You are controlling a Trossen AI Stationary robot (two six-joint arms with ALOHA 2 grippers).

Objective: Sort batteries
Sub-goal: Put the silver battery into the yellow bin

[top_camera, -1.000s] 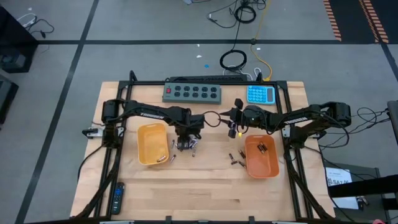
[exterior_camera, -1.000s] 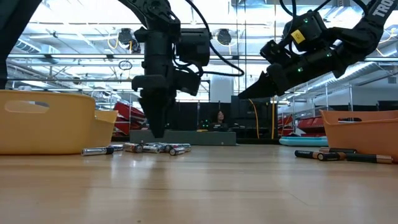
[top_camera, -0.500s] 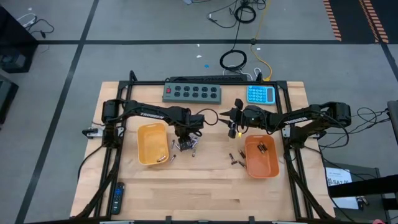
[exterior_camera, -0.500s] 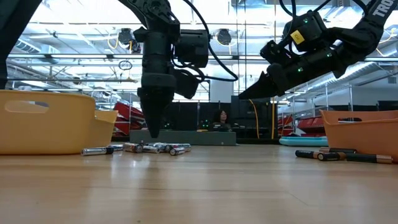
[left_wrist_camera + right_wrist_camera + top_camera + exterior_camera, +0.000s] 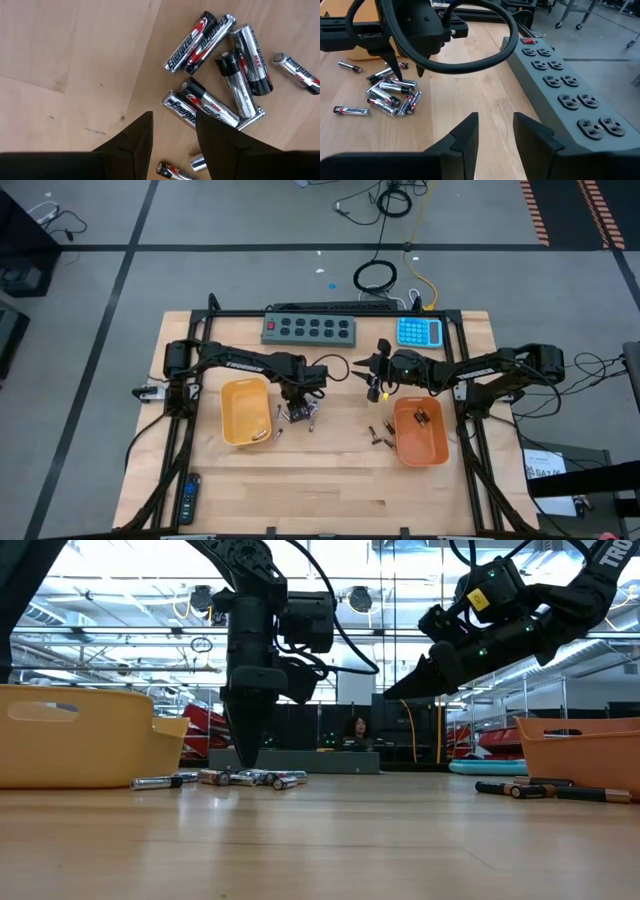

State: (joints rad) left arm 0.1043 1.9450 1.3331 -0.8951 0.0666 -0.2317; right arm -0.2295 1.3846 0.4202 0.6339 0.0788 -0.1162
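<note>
Fingers of my left gripper [image 5: 172,145] stand apart with nothing between them, pointed straight down over the silver Energizer batteries [image 5: 220,75] heaped on the wooden table [image 5: 320,480]; I hold them that way, I judge, so one cell can slip into the gap when I drop. In the left wrist view the nearest battery [image 5: 180,107] lies just past my fingertips, slanted, touching its neighbours, so picking it cleanly will need care. Seen from above, my left gripper [image 5: 297,405] hangs over that heap [image 5: 300,416], with the left orange tray [image 5: 245,411] close by at nine o'clock from it, a battery already lying near its lower corner. My right gripper [image 5: 492,132] is also parted and empty, raised clear of the wood near table centre, at about two o'clock from the heap [image 5: 390,92]; I judge it is waiting out of the way. Below it, at about five o'clock, the right orange tray [image 5: 420,434] holds dark batteries, and a few more dark ones [image 5: 378,433] lie loose just beside its left wall. Along the far edge sit a grey power strip [image 5: 310,329] and a blue calculator [image 5: 420,332]; a black remote control [image 5: 189,498] rests at the near left corner.
</note>
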